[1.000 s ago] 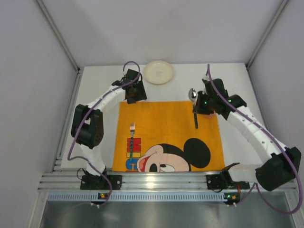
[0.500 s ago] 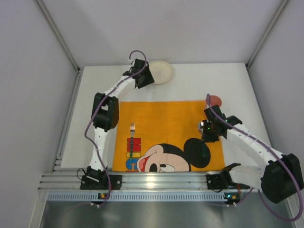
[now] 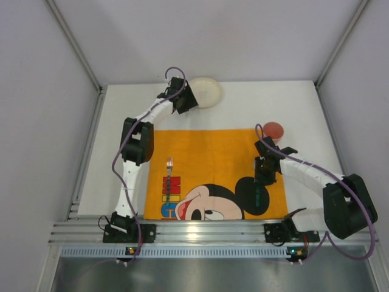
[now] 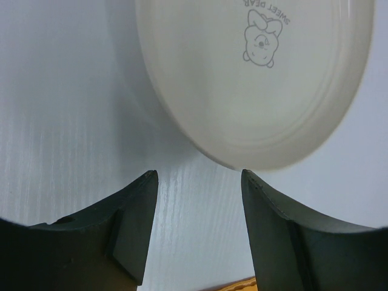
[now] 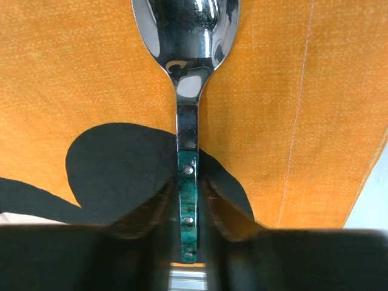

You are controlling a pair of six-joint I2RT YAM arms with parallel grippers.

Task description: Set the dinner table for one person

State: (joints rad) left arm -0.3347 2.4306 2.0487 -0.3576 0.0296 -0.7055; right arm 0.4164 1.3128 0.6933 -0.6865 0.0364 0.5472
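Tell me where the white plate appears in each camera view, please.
Top external: the plate lies near the far edge of the dinner table, beside the left gripper.
Left wrist: it fills the upper part of the picture.
Right wrist: not in it.
Shared landmark: the orange placemat, in all three views.

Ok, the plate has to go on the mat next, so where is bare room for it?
Middle of the Mickey Mouse placemat, between fork and spoon, is bare; so is the dinner table right of the plate. Crowded: the right edge, where the right tool grips the spoon, near the red round object.
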